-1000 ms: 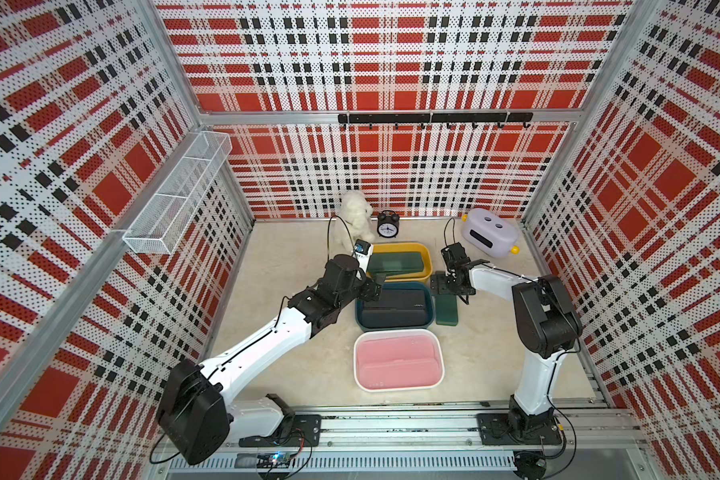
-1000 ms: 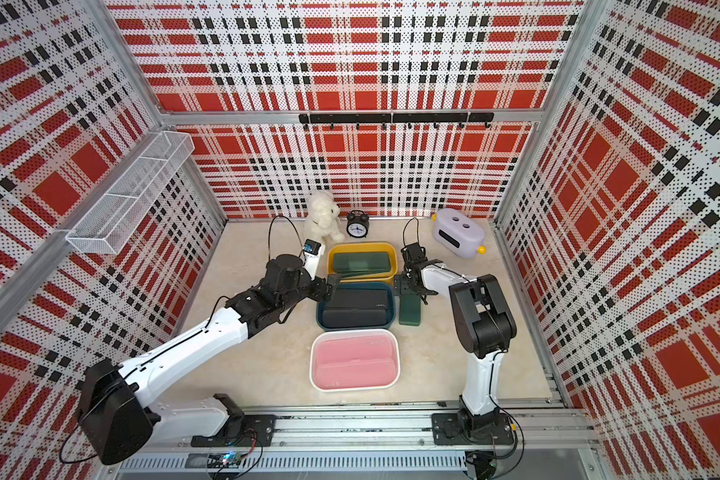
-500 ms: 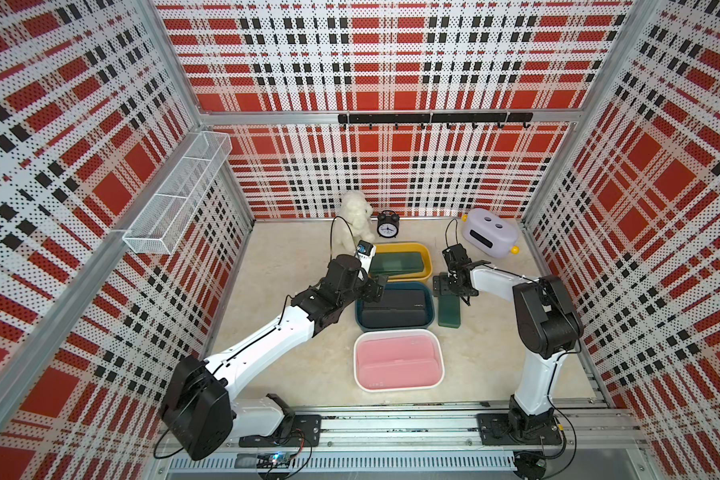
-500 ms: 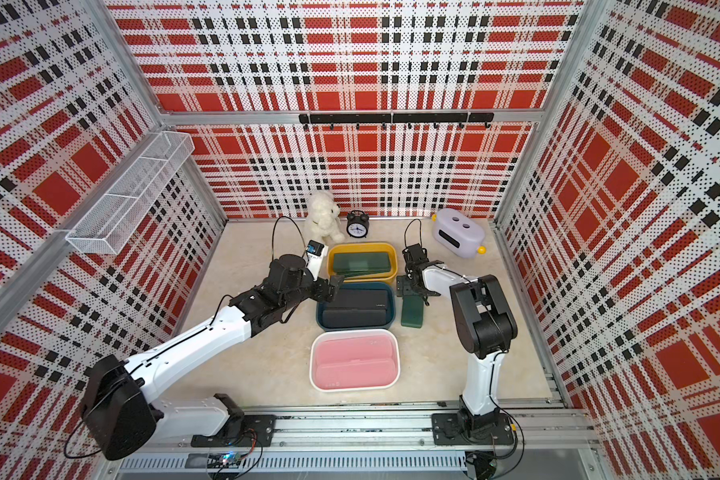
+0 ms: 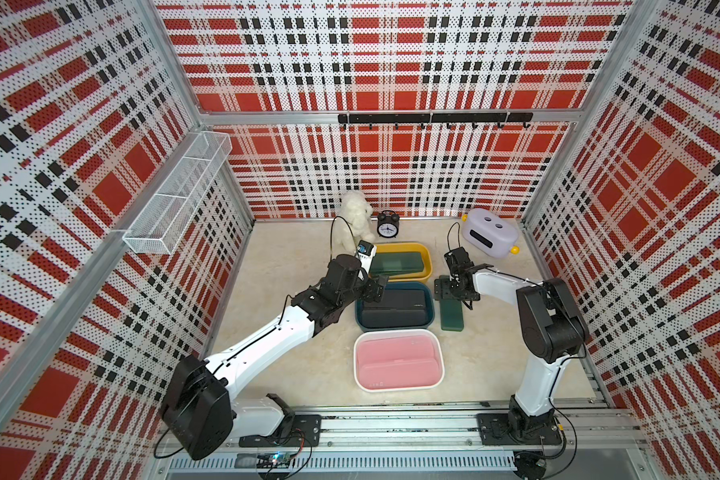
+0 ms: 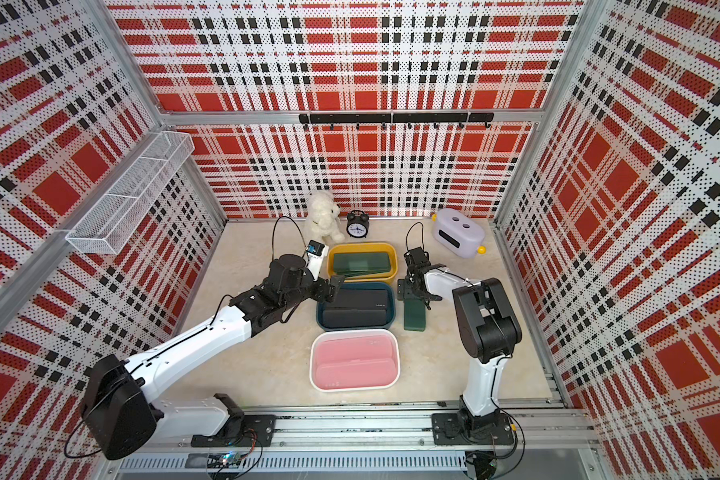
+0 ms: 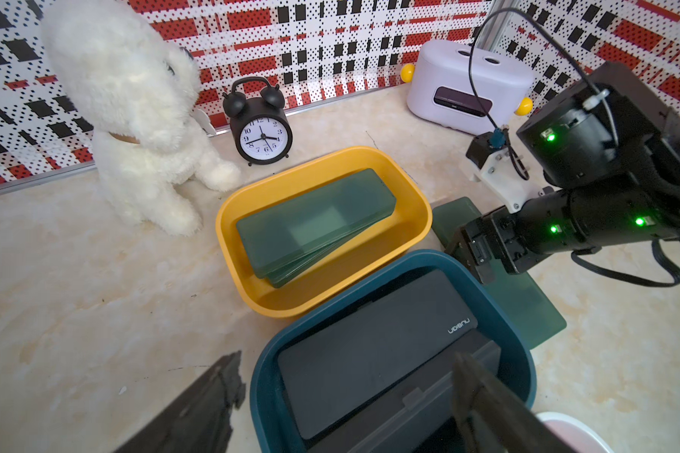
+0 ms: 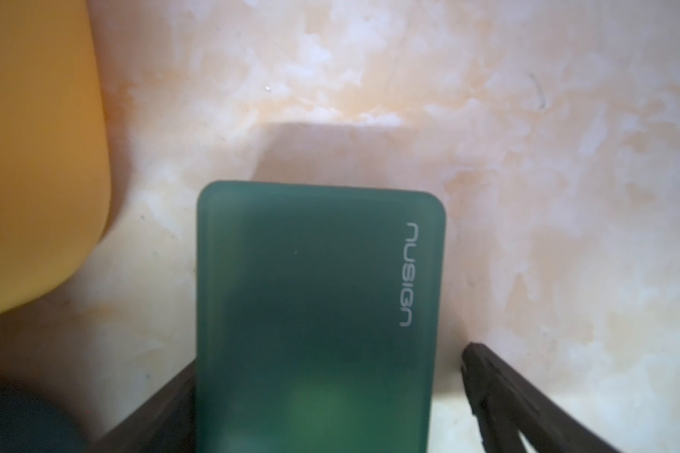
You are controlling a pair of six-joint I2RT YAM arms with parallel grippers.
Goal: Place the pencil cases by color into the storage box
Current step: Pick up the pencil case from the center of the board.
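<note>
The loose dark green pencil case (image 5: 452,316) lies flat just beside the blue tub (image 5: 393,327), long axis along the tub's short side. The right gripper (image 5: 454,291) straddles one end, jaws spread, unclamped. The left gripper (image 5: 378,289), jaws apart and empty, hovers over the tub's opposite side.

Our right pincer (image 8: 328,357) straddles the green case (image 8: 319,294): spread fingers (image 8: 495,386) leave a slim gap on one side, hardly any on the other. Inward of it the yellow tub (image 8: 36,157) stands close; outward and ahead, bare table (image 8: 566,196) lies open. Beneath our left pincer (image 7: 342,370), the black cases (image 7: 370,353) fill the blue tub (image 5: 391,328); beyond it, the right arm (image 7: 566,219) bars our way across. Opposite that arm, table runs free to the plush bear (image 7: 134,117).
</note>
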